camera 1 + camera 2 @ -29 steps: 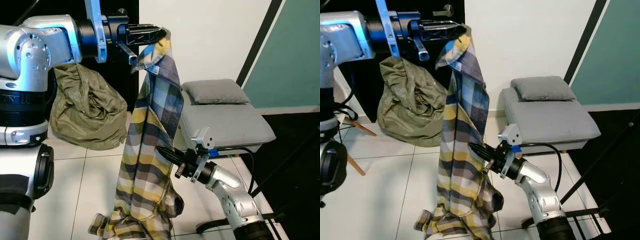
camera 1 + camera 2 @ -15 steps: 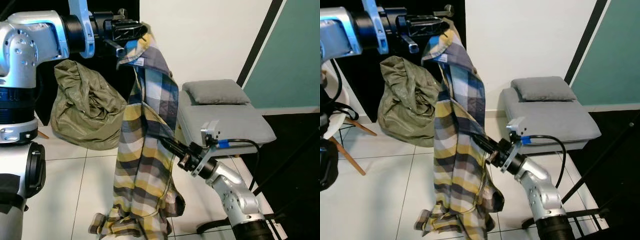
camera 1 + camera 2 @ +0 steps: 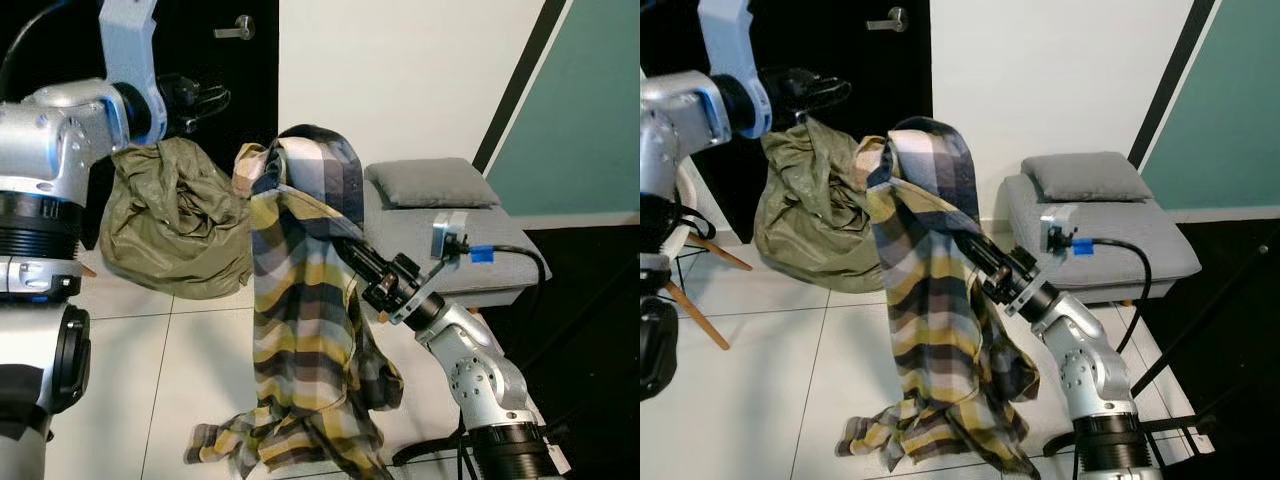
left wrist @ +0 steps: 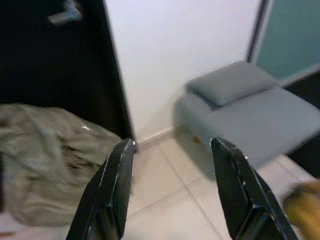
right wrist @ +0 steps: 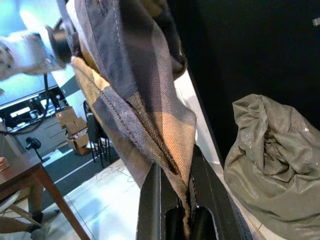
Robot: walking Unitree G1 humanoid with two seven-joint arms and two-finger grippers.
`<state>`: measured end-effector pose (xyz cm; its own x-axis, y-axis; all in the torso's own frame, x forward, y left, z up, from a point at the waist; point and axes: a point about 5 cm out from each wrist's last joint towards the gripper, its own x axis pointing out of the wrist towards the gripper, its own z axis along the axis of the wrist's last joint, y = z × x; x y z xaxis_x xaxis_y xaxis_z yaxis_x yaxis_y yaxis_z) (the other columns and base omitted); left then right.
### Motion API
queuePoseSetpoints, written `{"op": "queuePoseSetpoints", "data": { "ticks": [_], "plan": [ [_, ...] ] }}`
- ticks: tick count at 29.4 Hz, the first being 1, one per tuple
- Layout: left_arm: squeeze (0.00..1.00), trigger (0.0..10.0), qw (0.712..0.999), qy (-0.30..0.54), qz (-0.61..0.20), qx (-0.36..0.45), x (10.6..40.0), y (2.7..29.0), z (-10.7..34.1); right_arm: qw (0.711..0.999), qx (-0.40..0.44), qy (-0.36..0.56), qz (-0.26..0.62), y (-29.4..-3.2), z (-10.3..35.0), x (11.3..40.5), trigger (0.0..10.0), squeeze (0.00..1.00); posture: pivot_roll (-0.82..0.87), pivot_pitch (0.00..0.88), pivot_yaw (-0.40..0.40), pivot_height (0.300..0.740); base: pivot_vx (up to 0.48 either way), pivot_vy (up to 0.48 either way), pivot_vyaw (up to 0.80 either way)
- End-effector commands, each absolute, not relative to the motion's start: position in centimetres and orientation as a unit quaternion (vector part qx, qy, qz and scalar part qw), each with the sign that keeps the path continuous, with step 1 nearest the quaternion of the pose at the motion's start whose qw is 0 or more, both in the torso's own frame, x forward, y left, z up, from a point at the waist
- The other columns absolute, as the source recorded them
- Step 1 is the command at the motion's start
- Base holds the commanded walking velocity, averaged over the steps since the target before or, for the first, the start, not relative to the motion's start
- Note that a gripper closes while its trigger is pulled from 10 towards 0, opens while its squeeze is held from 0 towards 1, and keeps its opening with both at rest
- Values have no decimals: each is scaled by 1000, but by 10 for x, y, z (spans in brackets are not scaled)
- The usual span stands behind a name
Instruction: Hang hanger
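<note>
A robot is standing on a white tiled floor point(image 3: 140, 360), and its right gripper point(image 3: 352, 252) is reaching up and forward with a yellow, grey and navy checked shirt point(image 3: 305, 330) draped over it. The two black fingers point(image 5: 150, 205) are pressed close together with a fold of the cloth pinched between them, so the shirt is hanging from that single point and its lower end is bunching on the tiles. No hanger can be made out; if there is one, the cloth is hiding it. The left gripper point(image 4: 172, 192) is raised off to the side by a dark door point(image 3: 225, 80), its fingers spread wide and gripping nothing, probably keeping clear of the cloth. An olive green bag point(image 3: 175, 225) is slumping against the door, and a grey padded bench point(image 3: 450, 235) is standing by the white wall
</note>
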<state>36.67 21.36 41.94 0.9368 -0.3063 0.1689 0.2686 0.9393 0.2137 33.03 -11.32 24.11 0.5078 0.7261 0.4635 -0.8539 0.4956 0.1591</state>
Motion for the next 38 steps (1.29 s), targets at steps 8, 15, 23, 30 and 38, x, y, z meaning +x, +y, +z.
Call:
{"op": "queuePoseSetpoints", "data": {
  "ticks": [8, 15, 23, 30, 38],
  "plan": [
    [0, 10000, 936, -27, -325, 134, 332, 199, 364, 924, 169, -186, 290, -124, 288, 370, 0, 0, 66, 188, -58, 740, 0, 0, 0],
    [0, 10000, 859, 72, -456, 221, 301, 168, 291, 937, 207, -193, 207, -126, 306, 386, 0, 0, 64, 185, -71, 740, 0, 0, 0],
    [0, 10000, 856, 83, -435, 265, 294, 146, 210, 932, 228, -218, 177, -118, 325, 387, 0, 0, 39, 181, -66, 740, 0, 0, 0],
    [0, 10000, 809, 207, -415, 361, 271, 174, 161, 933, 249, -223, 133, -122, 331, 391, 0, 0, 46, 177, -76, 740, 0, 0, 0],
    [0, 10000, 859, 172, -317, 363, 290, 173, 135, 918, 307, -208, 142, -112, 348, 393, 0, 0, 33, 173, -80, 740, 0, 0, 0]
  ]
}}
